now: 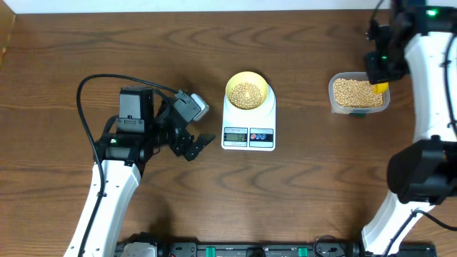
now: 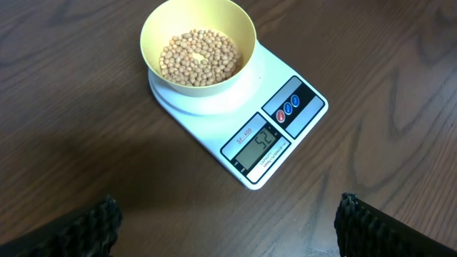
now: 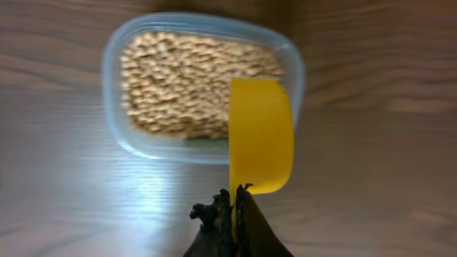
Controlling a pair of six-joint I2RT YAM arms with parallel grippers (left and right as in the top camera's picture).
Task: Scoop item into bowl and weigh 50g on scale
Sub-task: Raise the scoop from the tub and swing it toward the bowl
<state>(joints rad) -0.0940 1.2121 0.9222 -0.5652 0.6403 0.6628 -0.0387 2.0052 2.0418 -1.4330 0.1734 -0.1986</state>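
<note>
Overhead: the scale (image 1: 228,118) sits mid-table and carries the bowl (image 1: 228,91) of beans (image 1: 248,95). The clear tub (image 1: 332,93) stands toward the right edge. Left wrist: the left gripper (image 2: 228,232), jaws spread and empty, faces the display (image 2: 258,146), which appears to read 52. Right wrist: the right gripper (image 3: 234,207) pinches the yellow scoop (image 3: 260,135) over the tub, with no beans visible in it. Judgement: filling is essentially done, and only trimming toward 50 remains.

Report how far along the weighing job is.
Done: beans lie in the bowl on the scale, whose display seems to read 52. In hand: the right gripper holds the yellow scoop at the tub edge. Left: likely taking a few beans out to reach 50.
</note>
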